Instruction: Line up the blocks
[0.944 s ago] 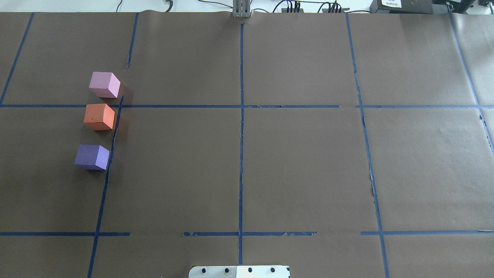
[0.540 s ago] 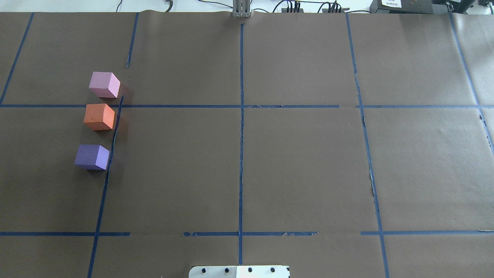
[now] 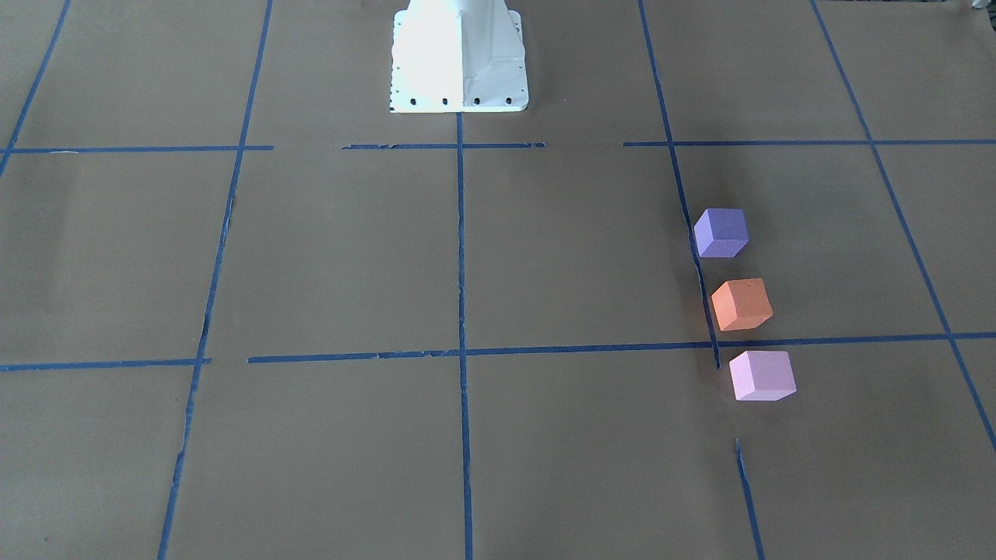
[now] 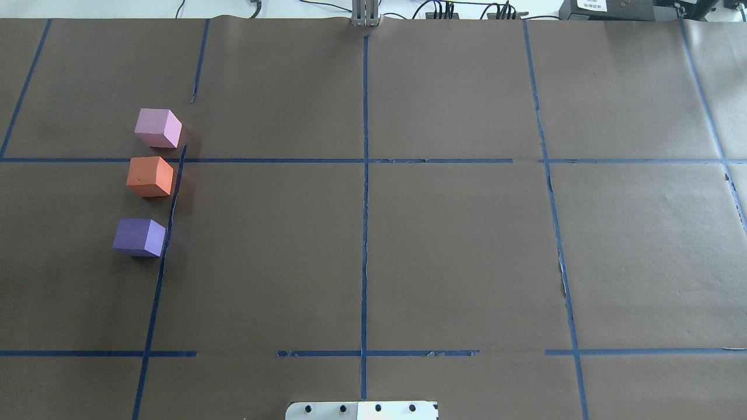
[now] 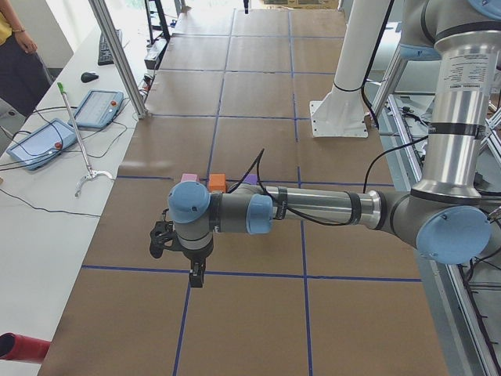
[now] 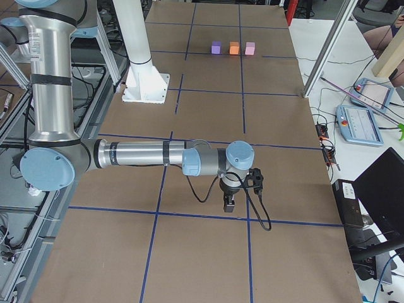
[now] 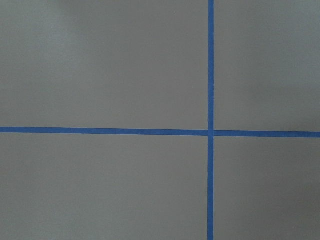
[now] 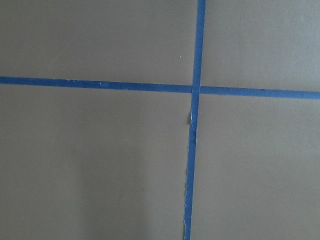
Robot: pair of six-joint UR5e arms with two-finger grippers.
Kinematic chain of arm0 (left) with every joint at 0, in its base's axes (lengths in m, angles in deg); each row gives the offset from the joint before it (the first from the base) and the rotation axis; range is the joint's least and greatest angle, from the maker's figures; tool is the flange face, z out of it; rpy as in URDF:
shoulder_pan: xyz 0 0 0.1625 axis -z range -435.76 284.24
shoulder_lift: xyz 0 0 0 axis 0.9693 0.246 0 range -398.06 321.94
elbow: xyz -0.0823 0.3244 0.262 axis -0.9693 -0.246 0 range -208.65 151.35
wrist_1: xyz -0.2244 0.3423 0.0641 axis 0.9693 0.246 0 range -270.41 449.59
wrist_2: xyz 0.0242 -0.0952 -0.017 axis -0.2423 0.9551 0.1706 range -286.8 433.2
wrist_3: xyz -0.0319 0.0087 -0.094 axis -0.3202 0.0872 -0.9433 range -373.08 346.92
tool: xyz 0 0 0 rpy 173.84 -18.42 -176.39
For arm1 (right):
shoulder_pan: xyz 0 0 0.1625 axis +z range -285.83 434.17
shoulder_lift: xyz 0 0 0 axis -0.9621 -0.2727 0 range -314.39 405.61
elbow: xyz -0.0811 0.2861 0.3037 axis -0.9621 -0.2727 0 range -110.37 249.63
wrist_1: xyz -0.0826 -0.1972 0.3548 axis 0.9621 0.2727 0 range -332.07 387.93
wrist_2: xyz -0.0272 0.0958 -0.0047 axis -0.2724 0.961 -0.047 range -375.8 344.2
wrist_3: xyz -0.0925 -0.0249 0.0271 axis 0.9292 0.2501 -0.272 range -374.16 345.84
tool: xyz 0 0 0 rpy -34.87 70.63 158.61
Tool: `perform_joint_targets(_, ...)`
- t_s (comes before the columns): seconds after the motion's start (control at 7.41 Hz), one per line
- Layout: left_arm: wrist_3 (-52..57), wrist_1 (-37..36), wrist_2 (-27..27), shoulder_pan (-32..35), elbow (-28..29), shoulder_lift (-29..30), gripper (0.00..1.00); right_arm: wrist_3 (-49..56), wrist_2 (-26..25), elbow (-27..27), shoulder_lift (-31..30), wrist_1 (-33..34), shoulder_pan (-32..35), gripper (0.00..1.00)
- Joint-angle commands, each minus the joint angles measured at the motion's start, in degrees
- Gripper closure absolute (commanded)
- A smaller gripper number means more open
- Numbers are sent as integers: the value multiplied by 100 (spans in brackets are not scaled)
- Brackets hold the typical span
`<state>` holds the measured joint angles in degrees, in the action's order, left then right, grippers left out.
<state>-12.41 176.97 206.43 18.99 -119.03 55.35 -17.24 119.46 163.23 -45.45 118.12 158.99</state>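
Note:
Three cubes stand in a near-straight column at the table's left in the overhead view: the light pink block (image 4: 157,128) farthest, the orange block (image 4: 150,176) in the middle, the violet-purple block (image 4: 139,237) nearest, with a wider gap before it. They also show in the front-facing view: purple (image 3: 721,232), orange (image 3: 741,304), pink (image 3: 762,376). My left gripper (image 5: 196,276) shows only in the exterior left view, away from the blocks. My right gripper (image 6: 229,203) shows in the exterior right view and at the top edge of the left one, far from them. I cannot tell whether either is open or shut. Both wrist views show only bare paper and tape.
Brown paper with a blue tape grid (image 4: 365,175) covers the table. The white robot base (image 3: 459,54) stands at the near middle edge. Tablets (image 5: 98,108) and cables lie on a side bench, where a person (image 5: 16,55) stands.

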Motion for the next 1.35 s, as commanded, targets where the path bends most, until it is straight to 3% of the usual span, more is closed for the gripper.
perform_joint_targets(0.0, -6, -395, 1, 0, -198, 2, 0, 0, 0, 0, 0, -2, 0, 0)
perform_joint_targets(1.21, 47, -398, 1, -79, -156, -7, 0, 0, 0, 0, 0, -2, 0, 0)
